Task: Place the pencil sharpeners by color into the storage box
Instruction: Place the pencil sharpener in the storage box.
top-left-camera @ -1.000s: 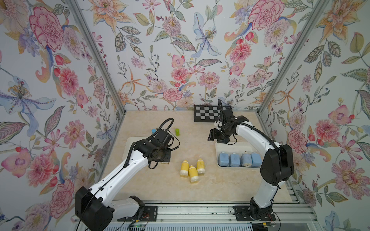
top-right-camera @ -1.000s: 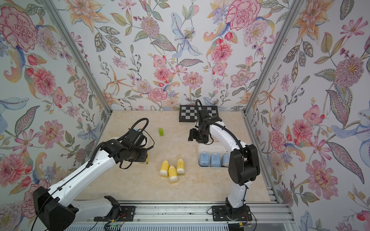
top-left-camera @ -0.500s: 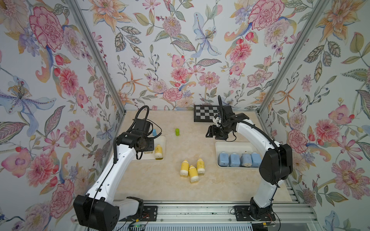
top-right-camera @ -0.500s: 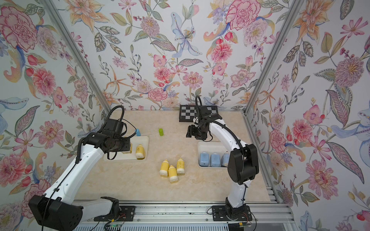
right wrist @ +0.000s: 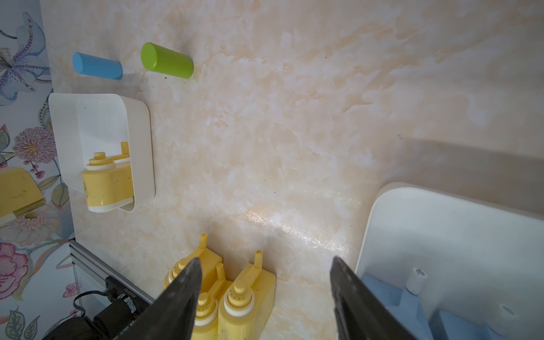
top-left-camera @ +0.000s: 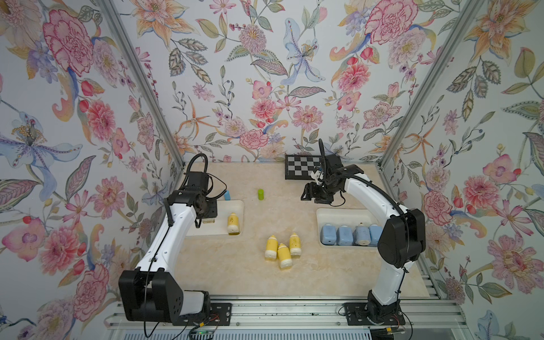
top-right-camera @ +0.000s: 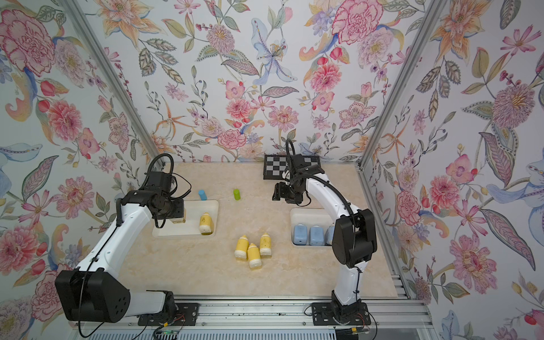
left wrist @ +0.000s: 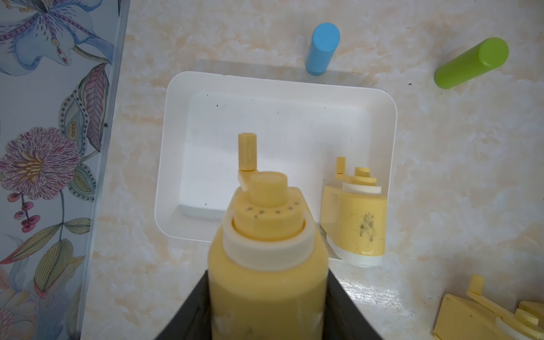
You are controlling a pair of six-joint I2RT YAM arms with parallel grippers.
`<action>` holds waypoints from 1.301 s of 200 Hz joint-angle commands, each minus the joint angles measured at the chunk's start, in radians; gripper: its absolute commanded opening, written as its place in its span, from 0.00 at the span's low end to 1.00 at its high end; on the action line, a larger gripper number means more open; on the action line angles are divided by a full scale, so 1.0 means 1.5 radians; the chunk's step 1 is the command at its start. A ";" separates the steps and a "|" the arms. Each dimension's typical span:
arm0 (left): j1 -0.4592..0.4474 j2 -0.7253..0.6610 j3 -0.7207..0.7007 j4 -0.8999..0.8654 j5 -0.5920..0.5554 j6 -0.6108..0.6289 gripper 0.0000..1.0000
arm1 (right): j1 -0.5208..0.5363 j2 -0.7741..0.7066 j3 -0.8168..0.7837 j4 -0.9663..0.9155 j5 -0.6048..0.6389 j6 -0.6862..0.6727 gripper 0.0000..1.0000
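We see wallpaper (top-left-camera: 265, 88) flowered in pink, orange and blue on pale ground, a cream-and-beige marbled tabletop (top-left-camera: 235, 273), and a black-and-white checkerboard (top-left-camera: 300, 170). The left box (top-right-camera: 176, 231) and right box (top-left-camera: 341, 216) are white. The yellow sharpeners (top-left-camera: 271, 246) wear cream collars. We also note light blue sharpeners (top-left-camera: 344, 235), a blue cylinder (top-left-camera: 226, 195) and a green cylinder (top-left-camera: 260, 194).

Marble-look table (top-left-camera: 235, 273) bears two white boxes (top-left-camera: 212, 235), three loose yellow sharpeners (top-left-camera: 284, 254), two cylinders (top-left-camera: 260, 194), a checkerboard (top-left-camera: 300, 170).

Robot lab cell: floral-wallpaper panels (top-left-camera: 265, 73) around beige marble-pattern tabletop (top-left-camera: 235, 273); black-and-white checkerboard card (top-left-camera: 300, 170) at its far edge, aluminium rail (top-left-camera: 279, 310) at near edge.
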 commanded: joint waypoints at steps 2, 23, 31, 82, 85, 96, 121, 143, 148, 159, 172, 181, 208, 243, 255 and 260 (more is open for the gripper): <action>0.018 0.008 -0.018 0.031 0.017 0.031 0.44 | 0.003 0.018 0.022 -0.005 -0.010 -0.009 0.70; 0.027 0.021 -0.028 0.045 0.020 0.039 0.44 | 0.003 0.019 0.021 -0.006 -0.010 -0.008 0.70; 0.029 0.026 -0.030 0.049 0.019 0.042 0.44 | 0.003 0.021 0.021 -0.006 -0.009 -0.007 0.70; 0.042 0.054 -0.036 0.072 0.024 0.055 0.44 | 0.004 0.030 0.027 -0.006 -0.008 -0.003 0.70; 0.044 0.055 -0.036 0.073 0.025 0.056 0.44 | 0.004 0.031 0.028 -0.005 -0.007 -0.003 0.70; 0.046 0.061 -0.036 0.077 0.027 0.057 0.44 | 0.003 0.033 0.028 -0.006 -0.008 -0.001 0.70; 0.049 0.073 -0.042 0.089 0.033 0.059 0.44 | 0.004 0.036 0.029 -0.006 -0.012 0.000 0.70; 0.049 0.082 -0.050 0.100 0.036 0.059 0.44 | 0.005 0.033 0.025 -0.006 -0.011 -0.001 0.70; 0.048 0.085 -0.051 0.102 0.038 0.059 0.45 | 0.005 0.033 0.025 -0.005 -0.009 0.000 0.70; 0.049 0.089 -0.054 0.105 0.044 0.058 0.44 | 0.005 0.033 0.024 -0.006 -0.010 -0.001 0.70; 0.049 0.090 -0.058 0.111 0.053 0.057 0.44 | 0.005 0.033 0.022 -0.006 -0.010 0.000 0.70; 0.049 0.090 -0.061 0.114 0.060 0.055 0.44 | 0.005 0.033 0.021 -0.006 -0.011 0.000 0.70; 0.049 0.085 -0.074 0.122 0.073 0.048 0.45 | 0.005 0.032 0.019 -0.006 -0.010 0.001 0.70; 0.046 0.075 -0.097 0.138 0.094 0.029 0.45 | 0.005 0.031 0.015 -0.005 -0.010 0.000 0.70; 0.044 0.071 -0.106 0.144 0.100 0.024 0.45 | 0.005 0.031 0.014 -0.005 -0.010 0.001 0.70; 0.042 0.070 -0.110 0.144 0.101 0.023 0.45 | 0.005 0.031 0.013 -0.005 -0.010 0.000 0.70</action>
